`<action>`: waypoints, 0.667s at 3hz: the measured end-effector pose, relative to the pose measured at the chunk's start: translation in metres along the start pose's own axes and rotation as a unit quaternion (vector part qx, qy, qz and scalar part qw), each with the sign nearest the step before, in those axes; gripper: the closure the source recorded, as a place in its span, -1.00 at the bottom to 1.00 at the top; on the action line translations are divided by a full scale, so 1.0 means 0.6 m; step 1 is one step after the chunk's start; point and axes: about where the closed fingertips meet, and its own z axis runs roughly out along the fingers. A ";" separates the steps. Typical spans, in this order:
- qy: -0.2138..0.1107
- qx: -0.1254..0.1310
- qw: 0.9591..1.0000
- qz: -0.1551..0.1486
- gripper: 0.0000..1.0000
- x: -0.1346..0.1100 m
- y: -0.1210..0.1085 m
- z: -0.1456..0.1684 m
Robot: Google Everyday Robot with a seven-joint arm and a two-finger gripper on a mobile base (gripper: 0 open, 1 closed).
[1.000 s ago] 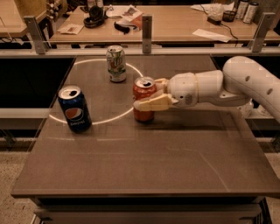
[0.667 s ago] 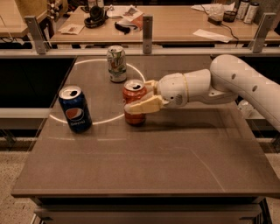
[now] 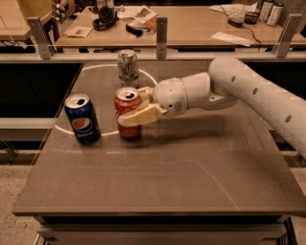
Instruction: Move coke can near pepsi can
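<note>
Camera view: coke can gripped beside pepsi can

On the brown bench (image 3: 191,167), a white arm (image 3: 258,95) reaches in from the right. Its gripper (image 3: 131,105) sits left of centre, fingers (image 3: 141,116) clamped around the upright coke can (image 3: 129,130). The pepsi can (image 3: 82,119) stands just left, apart. A silver-green can (image 3: 127,67) stands farther back.

one high near view down across table (image 3: 191,182); jaws mid-frame around coke can (image 3: 125,104)

**Bystanders on and behind the table**

1 silver-green can (image 3: 127,67) stands upright at upper centre on the brown table (image 3: 191,172), beside a white circle line (image 3: 98,68). Behind, a wooden desk (image 3: 191,28) holds headphones (image 3: 105,18), papers (image 3: 233,38) and 2 bottles (image 3: 270,12).
</note>
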 end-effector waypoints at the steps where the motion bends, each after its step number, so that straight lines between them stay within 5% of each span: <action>1: -0.009 -0.024 1.000 -0.009 1.00 -0.007 0.008 0.030; 2: -0.006 -0.041 0.999 -0.027 1.00 -0.005 0.019 0.052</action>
